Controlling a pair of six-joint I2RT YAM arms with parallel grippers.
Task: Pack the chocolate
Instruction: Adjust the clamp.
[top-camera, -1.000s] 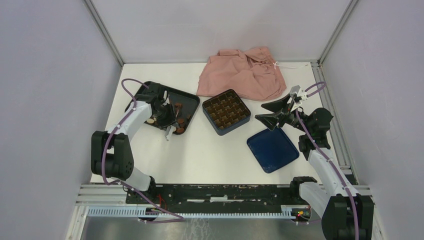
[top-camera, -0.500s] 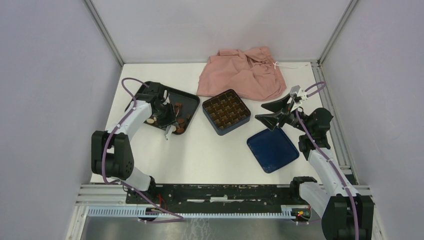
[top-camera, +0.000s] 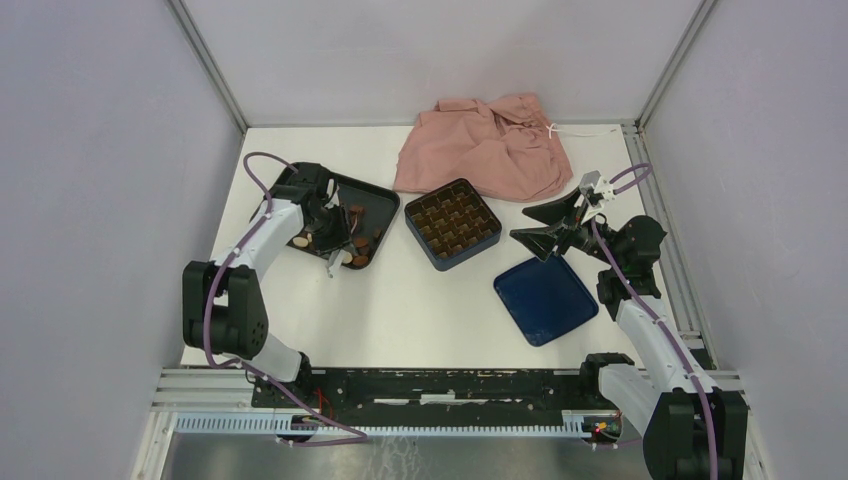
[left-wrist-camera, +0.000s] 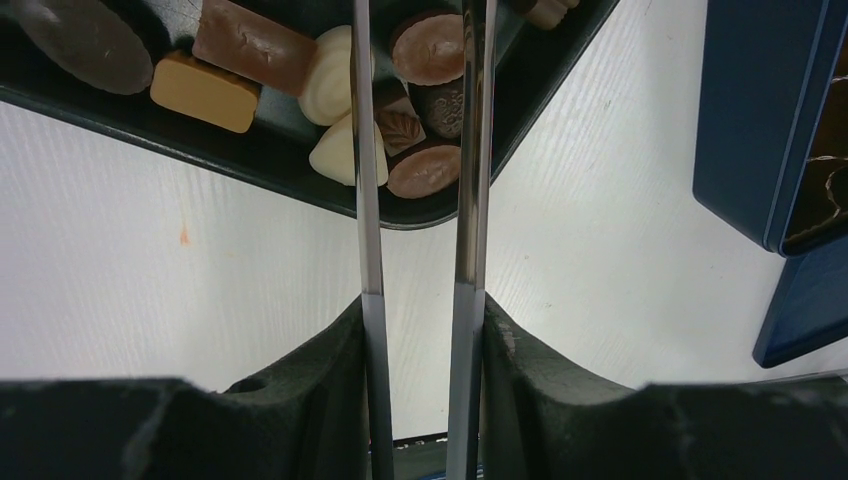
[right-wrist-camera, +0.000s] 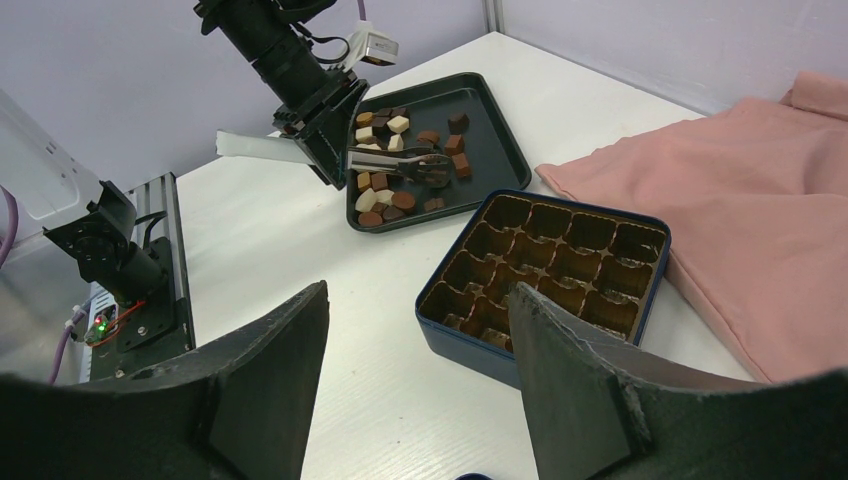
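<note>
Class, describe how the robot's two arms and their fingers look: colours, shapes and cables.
The left arm and right arm have white links and black joints. A purple cable loops along each. The right fingers are broad, black and wedge-shaped; the left fingers are black too.

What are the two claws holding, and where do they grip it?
The left gripper clamps metal tweezers along their arms, tips among the chocolate; the right gripper is open and empty.
</note>
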